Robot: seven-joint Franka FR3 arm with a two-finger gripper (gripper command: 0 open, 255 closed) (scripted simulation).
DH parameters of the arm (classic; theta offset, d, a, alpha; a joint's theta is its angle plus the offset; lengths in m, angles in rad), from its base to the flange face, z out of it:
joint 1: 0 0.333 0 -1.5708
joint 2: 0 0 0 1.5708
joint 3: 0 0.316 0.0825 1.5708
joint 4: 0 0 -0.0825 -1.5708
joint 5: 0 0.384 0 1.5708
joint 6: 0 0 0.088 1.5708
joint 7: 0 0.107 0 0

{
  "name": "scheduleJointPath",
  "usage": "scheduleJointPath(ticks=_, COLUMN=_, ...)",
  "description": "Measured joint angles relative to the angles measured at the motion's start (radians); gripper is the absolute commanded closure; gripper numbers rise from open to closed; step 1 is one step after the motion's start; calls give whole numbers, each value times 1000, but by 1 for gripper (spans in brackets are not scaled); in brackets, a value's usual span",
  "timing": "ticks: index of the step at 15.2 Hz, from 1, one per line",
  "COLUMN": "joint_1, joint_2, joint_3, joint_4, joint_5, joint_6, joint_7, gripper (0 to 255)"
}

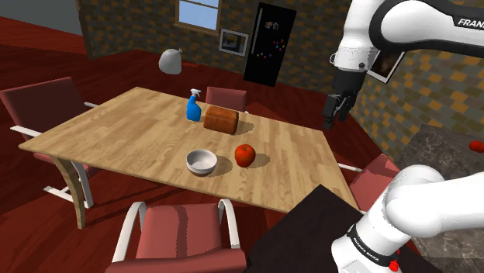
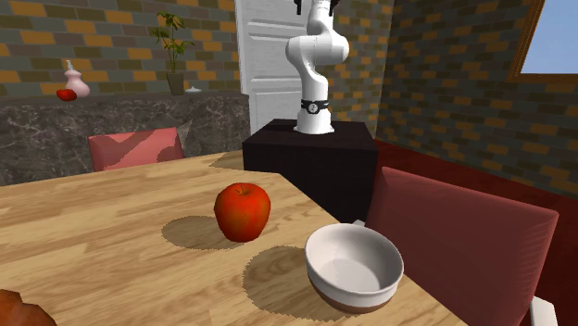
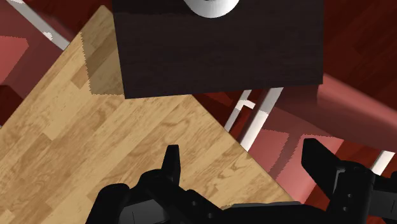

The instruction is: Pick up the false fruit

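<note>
We found the gripper point(image 1: 335, 110) open, its fingers point(image 3: 170, 163) apart, hanging high over the table point(image 1: 108, 132) corner by the stand point(image 3: 216, 57). The apple point(image 1: 245, 154) sat on the table just beside the bowl point(image 1: 202, 162), well apart from the gripper. We judged the reach not yet begun. Next we needed to swing over the apple, descend and straddle it, clear of the bowl.

Glossy apple point(image 2: 243, 210); wood-grain table point(image 1: 132, 132); glossy bowl point(image 2: 355, 267).
</note>
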Motion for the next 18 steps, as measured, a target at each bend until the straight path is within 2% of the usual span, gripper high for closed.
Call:
scheduleJointPath(ticks=2, joint_1=-3, joint_2=3, joint_3=9, joint_4=-11, joint_5=5, joint_6=17, joint_7=18, gripper=0)
scheduleJointPath(ticks=9, joint_1=-52, joint_2=105, joint_3=131, joint_4=-115, joint_5=46, joint_6=282, joint_7=269, gripper=0)
scheduleJointPath(ticks=14, joint_1=-110, joint_2=250, joint_3=223, joint_4=-130, joint_5=36, joint_6=483, joint_7=469, gripper=0)
scheduleJointPath(ticks=18, joint_1=-171, joint_2=399, joint_3=299, joint_4=-105, joint_5=-10, joint_6=631, joint_7=652, gripper=0)
